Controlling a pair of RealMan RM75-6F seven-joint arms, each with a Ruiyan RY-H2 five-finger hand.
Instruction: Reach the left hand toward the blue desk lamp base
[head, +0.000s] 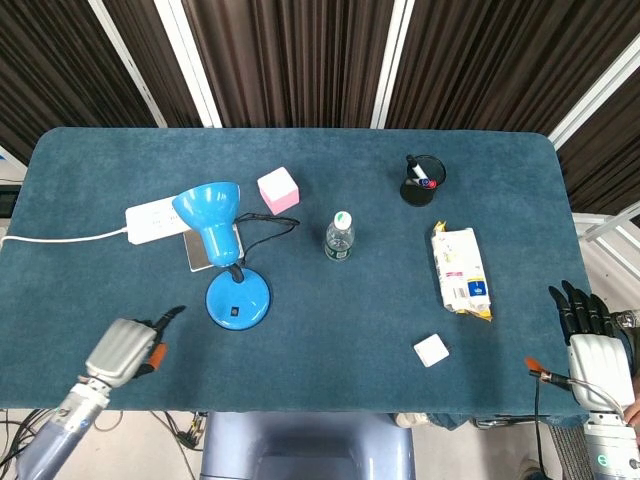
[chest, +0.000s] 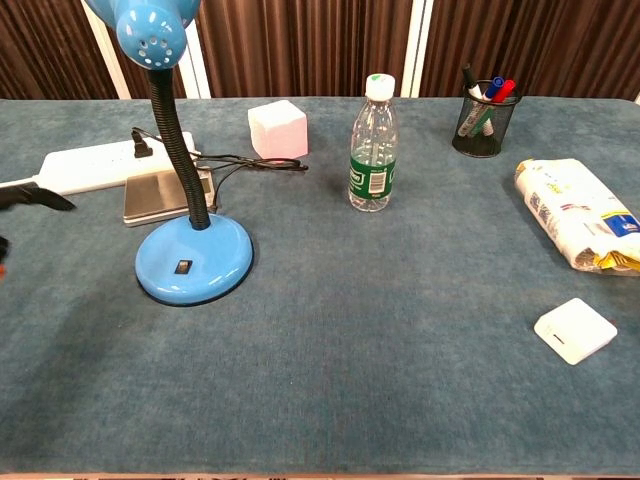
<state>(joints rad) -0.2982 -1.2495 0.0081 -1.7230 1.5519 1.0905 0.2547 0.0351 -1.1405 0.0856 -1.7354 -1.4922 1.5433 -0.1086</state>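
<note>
The blue desk lamp stands left of centre, its round base (head: 238, 301) (chest: 194, 262) flat on the cloth with a small black switch on top and its shade (head: 208, 213) bent over the neck. My left hand (head: 128, 346) hovers over the table's near left part, a short way left of the base and apart from it, holding nothing, with a dark fingertip (chest: 30, 195) showing at the chest view's left edge. My right hand (head: 590, 338) hangs off the table's right edge, fingers spread, empty.
A white power strip (head: 152, 222) and a grey block (chest: 160, 194) lie behind the lamp, its black cord trailing toward a pink cube (head: 279, 190). A water bottle (head: 339, 235) stands mid-table. A pen cup (head: 423, 180), a snack bag (head: 461, 271) and a small white box (head: 432, 350) sit to the right.
</note>
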